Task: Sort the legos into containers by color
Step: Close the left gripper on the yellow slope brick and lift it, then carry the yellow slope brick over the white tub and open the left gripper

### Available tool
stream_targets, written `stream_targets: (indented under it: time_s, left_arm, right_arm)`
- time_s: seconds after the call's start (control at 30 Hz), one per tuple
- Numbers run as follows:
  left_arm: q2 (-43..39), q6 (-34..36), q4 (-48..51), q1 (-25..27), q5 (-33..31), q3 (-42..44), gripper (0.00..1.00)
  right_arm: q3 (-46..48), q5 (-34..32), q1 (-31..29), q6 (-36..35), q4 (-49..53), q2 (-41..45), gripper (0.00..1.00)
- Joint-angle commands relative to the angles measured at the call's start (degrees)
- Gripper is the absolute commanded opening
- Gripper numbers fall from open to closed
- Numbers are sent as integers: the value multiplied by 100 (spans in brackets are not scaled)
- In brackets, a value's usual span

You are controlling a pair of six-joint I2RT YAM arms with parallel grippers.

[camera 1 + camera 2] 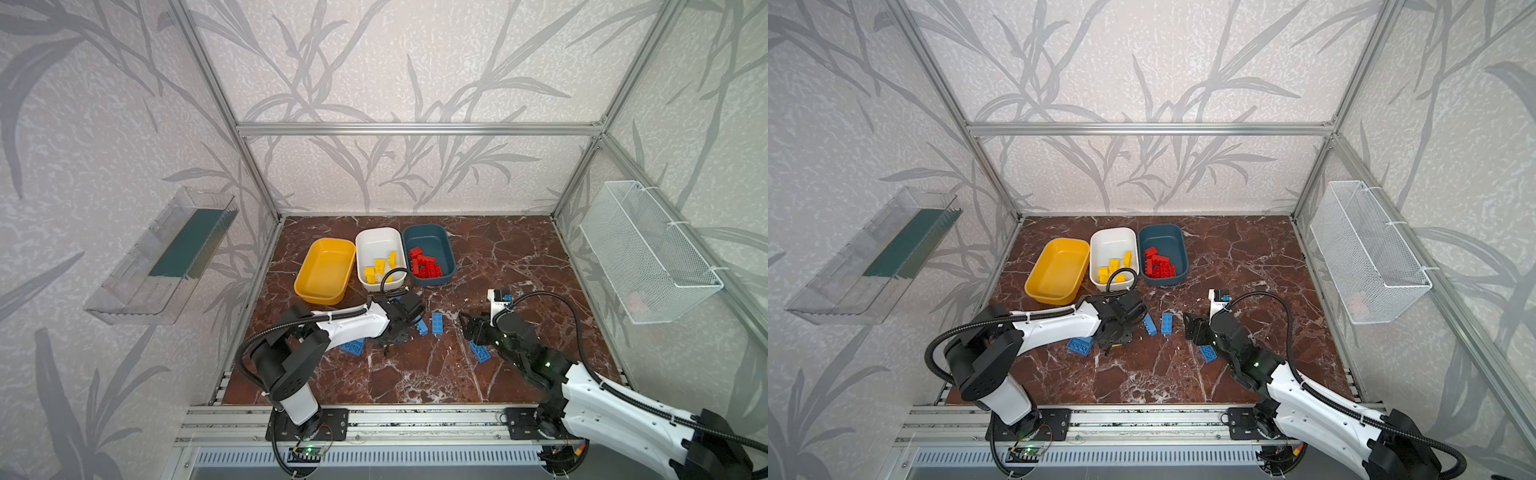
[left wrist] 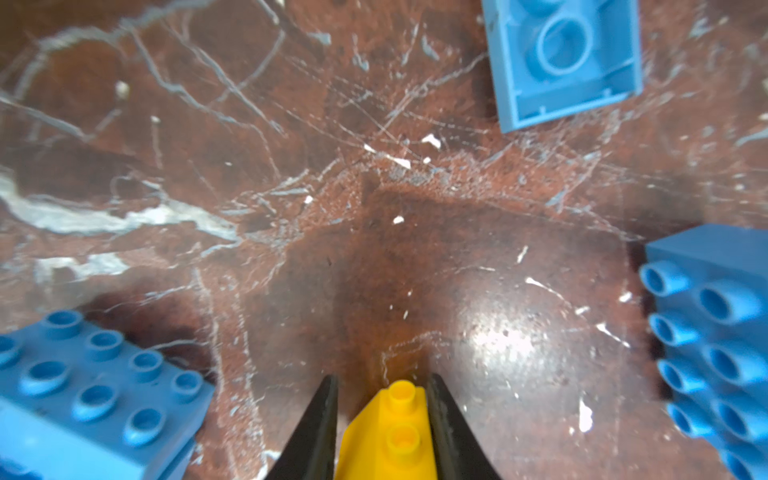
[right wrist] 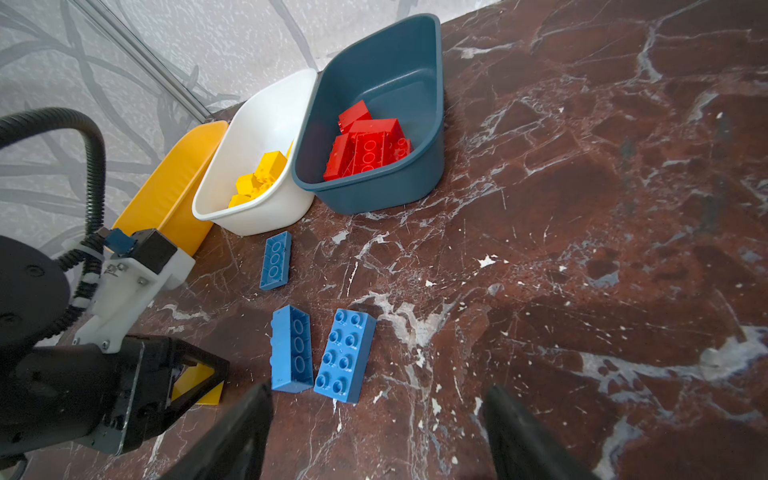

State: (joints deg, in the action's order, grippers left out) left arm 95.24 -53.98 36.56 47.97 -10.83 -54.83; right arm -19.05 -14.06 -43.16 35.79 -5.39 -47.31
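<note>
My left gripper (image 2: 382, 380) (image 1: 390, 340) is shut on a yellow wedge lego (image 2: 390, 432), low over the marble floor in front of the tubs. Blue legos lie around it: one studs-up (image 2: 91, 390), one on its side (image 2: 715, 328), one upside down (image 2: 565, 58). My right gripper (image 3: 376, 395) stands open and empty just short of two blue legos (image 3: 345, 355) (image 3: 292, 349). Another blue lego (image 1: 479, 351) lies beside that arm. The yellow container (image 1: 328, 266) is empty. The white container (image 1: 376, 232) holds yellow legos (image 1: 379, 268). The teal container (image 1: 428, 241) holds red legos (image 1: 423, 264).
A clear tray (image 1: 166, 257) hangs on the left wall and a white wire basket (image 1: 648, 249) on the right wall. Aluminium frame posts bound the floor. The three tubs stand side by side at the back left.
</note>
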Motion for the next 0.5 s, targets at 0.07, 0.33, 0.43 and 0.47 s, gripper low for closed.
stream_targets:
  time_s: [0.07, 0.33, 0.43, 0.47]
  left_arm:
    - [-308, 323, 596, -3, -462, -615, 29]
    - [-236, 1043, 982, -588, -409, -1712, 29]
    - [-59, 1297, 1067, -944, -246, -2172, 29]
    - [27, 1372, 1093, -1064, -190, -2335, 29]
  right_arm:
    - [68, -50, 27, 37, -129, 46, 81]
    - [117, -47, 27, 40, -129, 173, 81]
    - [134, -48, 27, 35, -129, 218, 81]
    - [142, -52, 27, 34, -130, 230, 81]
